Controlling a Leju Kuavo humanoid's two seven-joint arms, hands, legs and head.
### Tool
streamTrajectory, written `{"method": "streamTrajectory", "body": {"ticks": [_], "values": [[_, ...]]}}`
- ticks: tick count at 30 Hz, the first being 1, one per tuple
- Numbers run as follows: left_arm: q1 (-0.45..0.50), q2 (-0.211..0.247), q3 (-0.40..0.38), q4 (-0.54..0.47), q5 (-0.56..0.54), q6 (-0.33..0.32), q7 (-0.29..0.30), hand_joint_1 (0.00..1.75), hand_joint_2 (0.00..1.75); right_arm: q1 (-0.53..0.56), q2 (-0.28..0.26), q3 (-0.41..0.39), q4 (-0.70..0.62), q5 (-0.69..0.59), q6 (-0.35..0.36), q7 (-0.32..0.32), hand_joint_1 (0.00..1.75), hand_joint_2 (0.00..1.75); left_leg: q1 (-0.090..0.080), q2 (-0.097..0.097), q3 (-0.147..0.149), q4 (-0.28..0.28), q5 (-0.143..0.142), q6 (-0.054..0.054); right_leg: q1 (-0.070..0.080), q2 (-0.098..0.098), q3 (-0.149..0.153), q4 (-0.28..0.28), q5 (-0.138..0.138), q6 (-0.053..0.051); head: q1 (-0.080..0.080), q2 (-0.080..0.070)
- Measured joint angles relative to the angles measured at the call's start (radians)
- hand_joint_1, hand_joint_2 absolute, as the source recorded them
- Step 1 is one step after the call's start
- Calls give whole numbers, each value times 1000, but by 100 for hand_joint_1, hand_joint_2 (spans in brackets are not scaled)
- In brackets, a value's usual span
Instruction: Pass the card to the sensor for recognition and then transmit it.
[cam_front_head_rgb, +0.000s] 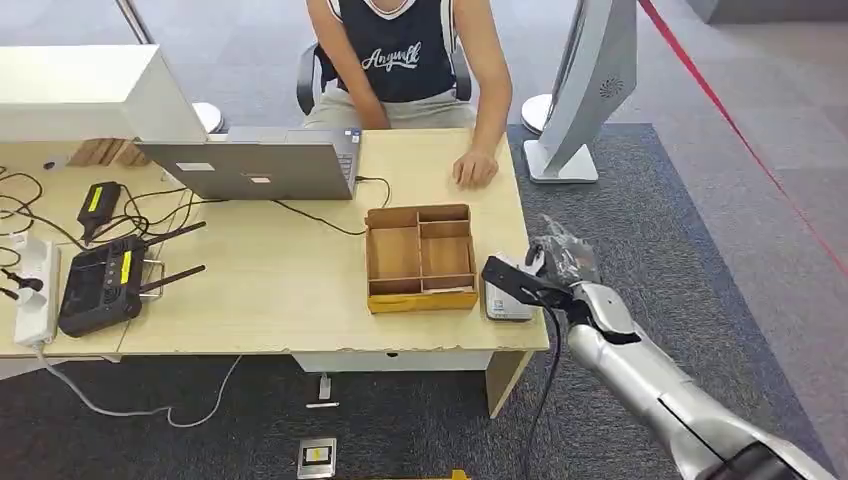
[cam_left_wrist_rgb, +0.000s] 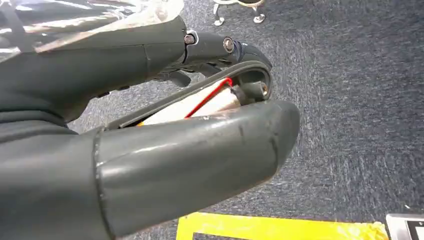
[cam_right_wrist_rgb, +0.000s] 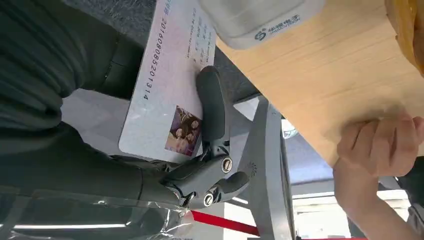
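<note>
My right hand (cam_front_head_rgb: 560, 265) hangs at the table's right front corner and pinches a white ID card (cam_right_wrist_rgb: 165, 85) with a small photo and printed numbers. A dark finger (cam_right_wrist_rgb: 212, 105) lies across the card's face in the right wrist view. The card's far end is right at the white card sensor (cam_right_wrist_rgb: 260, 17), which lies on the table's right edge (cam_front_head_rgb: 505, 303) beside a wooden tray. Whether the card touches the sensor I cannot tell. My left hand (cam_left_wrist_rgb: 150, 125) hangs over the grey carpet with its fingers open.
A wooden compartment tray (cam_front_head_rgb: 420, 258) sits left of the sensor. A person sits behind the table (cam_front_head_rgb: 280, 290), one hand (cam_front_head_rgb: 475, 168) resting on its far right part. A laptop (cam_front_head_rgb: 260, 165), a black router (cam_front_head_rgb: 100, 285) and cables lie at the left. A grey stand (cam_front_head_rgb: 585, 90) rises to the right.
</note>
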Motion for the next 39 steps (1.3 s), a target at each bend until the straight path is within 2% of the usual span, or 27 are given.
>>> {"method": "streamTrajectory", "body": {"ticks": [15, 39], "values": [[0, 3, -2, 0, -2, 0, 0, 0, 0, 0, 8, 1, 9, 0, 0, -2, 175, 175, 0, 0, 0, 0, 0, 0, 0, 0, 0, 0, 0, 0, 0, 0], [-1, 3, -44, -1, -6, -6, 21, 0, 0, 66, 58, 9, 33, 16, 7, -8, 175, 175, 0, 1, 1, 0, 0, 0, 0, 1, 0, 0, 0, 0, 0, 0]]}}
